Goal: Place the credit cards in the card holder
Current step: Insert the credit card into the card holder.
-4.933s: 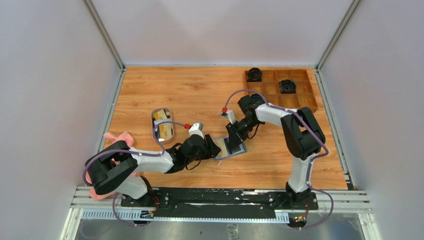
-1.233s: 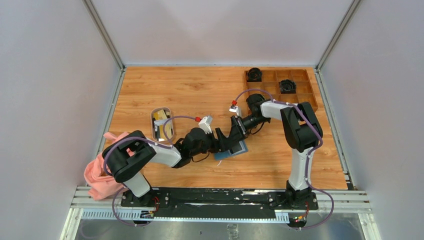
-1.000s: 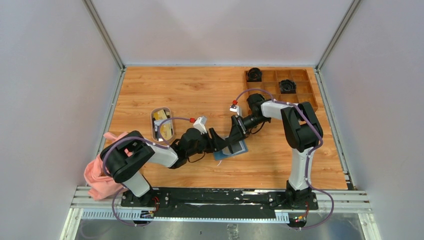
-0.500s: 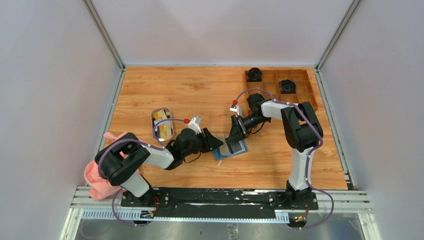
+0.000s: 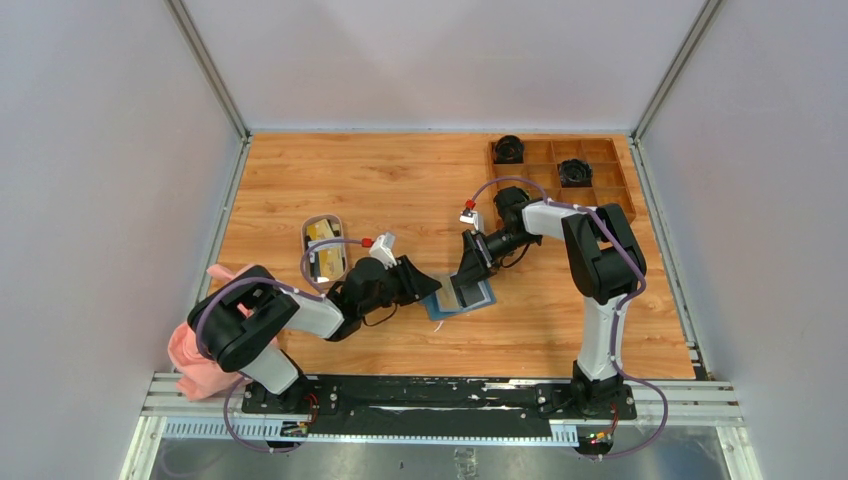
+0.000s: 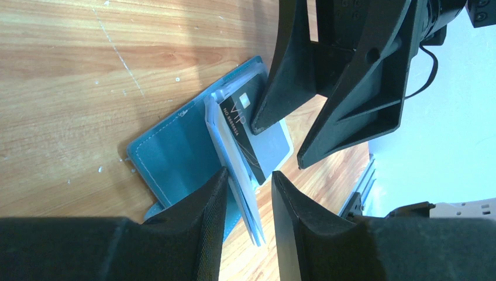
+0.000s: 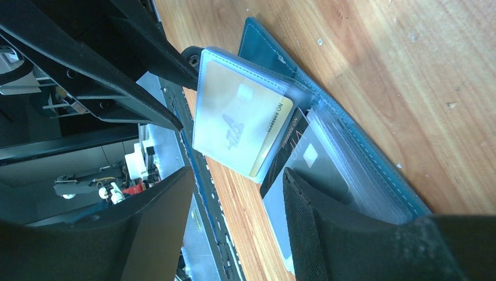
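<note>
The teal card holder lies open on the table, its clear pocket leaves standing up. A yellow credit card sits inside one raised leaf, and a black VIP card sits in the leaf behind it. My left gripper is open with a narrow gap, straddling the near edge of the leaves. The leaves touch one finger only. My right gripper is open wide, with one fingertip pressing on the black card's pocket. More yellowish cards lie in the oval dish. In the left wrist view the card holder shows its teal inside.
A white oval dish stands left of the arms' fingers. A brown compartment tray at the back right holds two black round items. A pink cloth hangs at the near left edge.
My left gripper has drawn back leftward from over the card holder and its jaws have narrowed. The right arm has risen and shifted a little at the card holder, and its jaws have widened.
</note>
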`<state>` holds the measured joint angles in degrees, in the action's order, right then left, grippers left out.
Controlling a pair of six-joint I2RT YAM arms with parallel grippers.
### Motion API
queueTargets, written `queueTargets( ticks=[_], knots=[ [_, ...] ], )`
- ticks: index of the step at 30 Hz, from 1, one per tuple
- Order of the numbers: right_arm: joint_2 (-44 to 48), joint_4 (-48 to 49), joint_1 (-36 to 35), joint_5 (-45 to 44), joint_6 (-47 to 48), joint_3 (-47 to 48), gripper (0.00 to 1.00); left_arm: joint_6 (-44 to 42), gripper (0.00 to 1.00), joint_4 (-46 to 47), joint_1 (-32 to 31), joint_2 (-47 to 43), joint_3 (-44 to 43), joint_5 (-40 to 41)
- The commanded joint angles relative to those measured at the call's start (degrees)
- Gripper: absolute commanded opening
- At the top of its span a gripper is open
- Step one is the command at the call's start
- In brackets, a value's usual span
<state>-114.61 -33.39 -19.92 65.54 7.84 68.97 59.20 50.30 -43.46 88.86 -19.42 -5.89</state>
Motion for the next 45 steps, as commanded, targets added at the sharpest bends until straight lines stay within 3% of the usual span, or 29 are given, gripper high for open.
queueTargets(
  ticks=[1,19,24,32,45],
  knots=[
    [-0.7,0.0,0.8,-0.8,-0.1,-0.2,0.62,-0.1,0.35,1.7,0.7,-1.3,1.1,-0.1],
    [-0.9,0.0,0.2,-1.4,0.0,-0.3,0.62,-0.6,0.31,-0.3,0.7,-2.4,1.1,-1.1],
    [-0.9,0.0,0.2,-1.6,0.1,-0.3,0.62,-0.4,0.4,-2.4,0.7,-1.5,0.8,-1.6],
    [-1.2,0.0,-0.2,-2.6,0.2,-0.3,0.62,0.3,0.46,-7.5,0.7,1.2,0.0,-1.8],
    [-1.7,-0.1,-1.3,-4.2,0.2,-0.2,0.62,-1.6,0.48,-12.7,0.7,0.2,-0.7,-0.5]
  ],
)
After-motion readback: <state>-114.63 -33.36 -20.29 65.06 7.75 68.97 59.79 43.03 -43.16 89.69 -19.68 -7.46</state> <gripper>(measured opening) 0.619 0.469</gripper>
